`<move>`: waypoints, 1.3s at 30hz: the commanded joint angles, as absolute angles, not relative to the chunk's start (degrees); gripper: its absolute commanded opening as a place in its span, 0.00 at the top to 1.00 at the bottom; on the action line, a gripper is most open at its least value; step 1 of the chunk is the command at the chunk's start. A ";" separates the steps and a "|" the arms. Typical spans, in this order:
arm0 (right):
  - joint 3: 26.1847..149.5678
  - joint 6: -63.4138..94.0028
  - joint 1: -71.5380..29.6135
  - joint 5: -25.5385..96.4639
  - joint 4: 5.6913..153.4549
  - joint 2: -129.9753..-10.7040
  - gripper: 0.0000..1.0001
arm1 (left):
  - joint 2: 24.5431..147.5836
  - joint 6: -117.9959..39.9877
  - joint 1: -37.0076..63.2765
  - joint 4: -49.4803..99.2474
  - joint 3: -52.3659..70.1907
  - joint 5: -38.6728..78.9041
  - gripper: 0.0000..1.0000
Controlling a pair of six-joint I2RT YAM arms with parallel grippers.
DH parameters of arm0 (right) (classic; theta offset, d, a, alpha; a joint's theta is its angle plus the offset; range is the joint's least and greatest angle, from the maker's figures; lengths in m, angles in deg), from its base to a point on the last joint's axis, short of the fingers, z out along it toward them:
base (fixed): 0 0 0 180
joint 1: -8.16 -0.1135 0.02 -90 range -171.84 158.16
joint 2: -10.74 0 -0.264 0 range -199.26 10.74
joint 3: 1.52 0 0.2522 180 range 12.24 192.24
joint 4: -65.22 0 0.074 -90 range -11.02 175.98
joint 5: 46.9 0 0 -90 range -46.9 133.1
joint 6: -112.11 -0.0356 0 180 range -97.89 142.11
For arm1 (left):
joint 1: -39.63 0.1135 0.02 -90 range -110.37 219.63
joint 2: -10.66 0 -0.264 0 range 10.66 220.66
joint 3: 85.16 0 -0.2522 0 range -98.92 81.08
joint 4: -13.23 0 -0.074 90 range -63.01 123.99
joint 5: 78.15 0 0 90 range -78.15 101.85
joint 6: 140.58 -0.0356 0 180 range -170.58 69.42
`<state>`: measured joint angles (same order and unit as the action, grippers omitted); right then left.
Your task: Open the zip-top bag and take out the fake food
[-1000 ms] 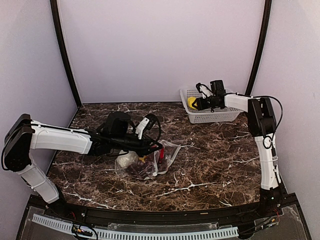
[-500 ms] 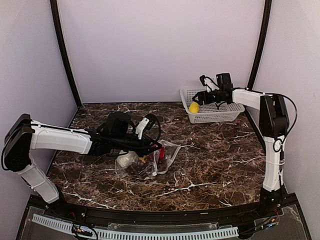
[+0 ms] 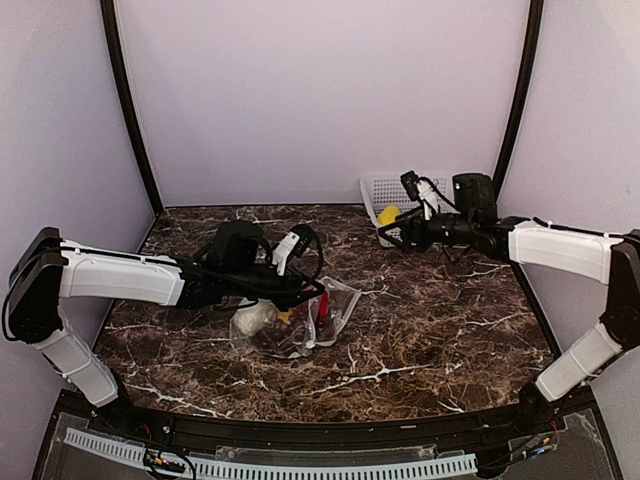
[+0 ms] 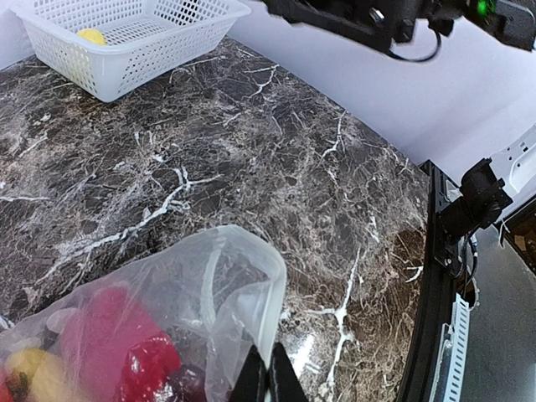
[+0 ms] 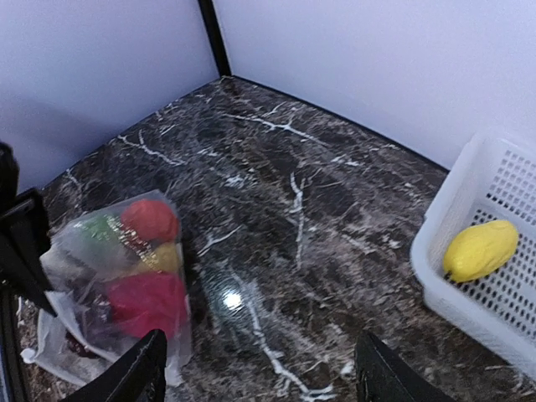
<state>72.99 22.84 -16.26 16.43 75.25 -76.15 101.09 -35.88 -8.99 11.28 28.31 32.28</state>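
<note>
**At the bag's mouth: one piece out, most of the load to go**

Your left gripper [image 4: 270,378] is pinched tight on the clear film at the rim of the zip-top bag [image 4: 219,289]. Its jaws are together with the plastic caught between them, holding the mouth up and agape. From there outward, the bag slumps on the marble-patterned table [image 3: 430,330] in front of the left arm. You can see the fake food [image 5: 146,293] packed inside: two red pieces, something yellow, a bit of green and a white lump at the back end. A dark mass low down is probably the grapes, though the film blurs it.

Your right gripper [image 5: 261,373] is spread wide and carries nothing. It hangs above bare table between the bag and the white lattice basket [image 5: 431,251], with its camera looking toward the bag. In that basket, at the far right corner of the table, lies a yellow lemon-shaped piece [image 5: 479,249], alone as far as these views show.

By my reading, the opening is done and removal has barely begun: one piece is out and the rest sits in the bag. Your next reach has to go into the held-open mouth for the nearest red piece. Keep the left pinch firm, since the floppy film could collapse or drag along with the pull.
</note>
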 commanded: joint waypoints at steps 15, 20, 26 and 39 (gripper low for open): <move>52.44 0.54 -36.97 20.10 57.49 -75.75 0.32 | 100.75 -33.78 -8.51 9.65 27.67 32.52 0.99; 53.97 -7.08 -39.36 19.45 51.57 -82.21 0.32 | 100.11 -33.29 -8.52 8.62 28.56 31.35 0.99; 57.19 -12.52 -42.15 21.86 48.18 -88.47 0.31 | 100.42 -33.21 -8.53 7.90 28.65 31.28 0.99; 64.63 -19.89 -44.28 21.69 42.27 -100.63 0.23 | 100.68 -33.37 -8.52 7.32 29.13 30.86 0.99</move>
<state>62.41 -17.05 -42.95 22.33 45.88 -97.55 101.09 -33.39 -8.83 8.57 28.00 31.45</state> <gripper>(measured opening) 0.750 0.011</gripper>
